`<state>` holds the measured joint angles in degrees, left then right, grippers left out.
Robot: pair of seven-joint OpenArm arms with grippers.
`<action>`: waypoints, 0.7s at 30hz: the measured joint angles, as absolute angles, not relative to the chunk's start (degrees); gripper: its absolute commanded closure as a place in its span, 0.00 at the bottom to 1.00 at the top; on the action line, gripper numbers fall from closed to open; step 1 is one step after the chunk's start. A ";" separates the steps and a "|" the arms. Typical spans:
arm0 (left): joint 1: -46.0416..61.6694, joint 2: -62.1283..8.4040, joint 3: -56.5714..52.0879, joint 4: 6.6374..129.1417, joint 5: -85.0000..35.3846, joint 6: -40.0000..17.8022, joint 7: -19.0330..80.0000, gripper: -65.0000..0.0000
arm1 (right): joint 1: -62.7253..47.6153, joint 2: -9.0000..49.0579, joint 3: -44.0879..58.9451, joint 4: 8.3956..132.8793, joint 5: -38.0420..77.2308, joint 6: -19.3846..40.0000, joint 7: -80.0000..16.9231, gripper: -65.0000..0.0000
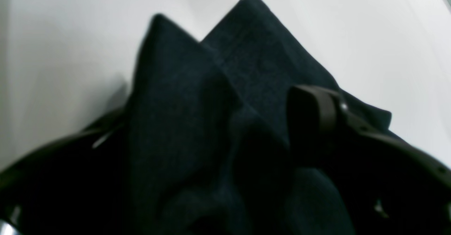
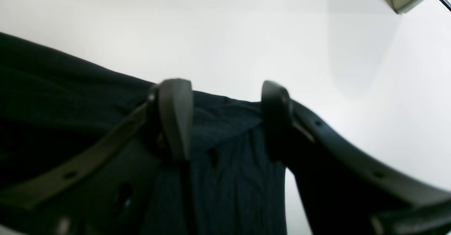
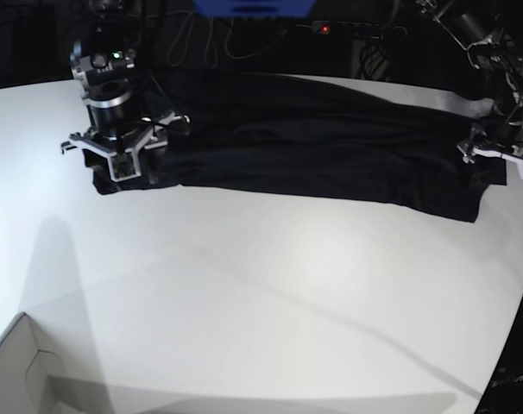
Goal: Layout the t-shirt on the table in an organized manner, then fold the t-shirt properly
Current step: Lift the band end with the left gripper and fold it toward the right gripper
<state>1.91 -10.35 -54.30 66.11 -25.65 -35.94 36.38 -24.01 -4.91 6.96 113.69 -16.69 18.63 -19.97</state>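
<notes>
A white cardboard box (image 3: pixel 20 371) sits at the near left corner of the table (image 3: pixel 261 293). The t-shirt (image 3: pixel 330 147) lies stretched along the far edge. The right gripper (image 2: pixel 225 122) straddles cloth with its jaws wide. The left gripper (image 1: pixel 211 133) has fabric bunched between its jaws. Dark cables (image 3: pixel 270 34) hang behind.

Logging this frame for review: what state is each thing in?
Black short-sleeved t-shirt: stretched out in a long band across the far side of the white table, partly folded.
Left gripper: fabric bunched between its fingers.
Right gripper: jaws apart, astride the shirt's edge.
White cardboard box: open corner showing.
</notes>
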 measured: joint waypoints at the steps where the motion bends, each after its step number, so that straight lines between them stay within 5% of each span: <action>1: 1.93 -10.46 -54.28 66.06 -25.52 -35.94 36.42 0.38 | -24.03 -4.91 6.96 113.69 -16.69 18.63 -20.01 0.51; 5: 2.07 -10.41 -54.26 65.87 -25.28 -35.83 37.50 0.72 | -24.01 -4.91 6.96 113.69 -16.69 18.63 -19.94 0.51; 10: 2.04 -10.31 -54.22 65.73 -25.15 -35.83 38.06 0.97 | -24.01 -4.91 6.96 113.69 -16.69 18.63 -19.94 0.51; 21: 3.01 -9.10 -54.33 81.87 -22.85 -35.00 42.63 1.00 | -23.66 -4.80 11.44 113.60 -16.67 18.65 -20.16 0.51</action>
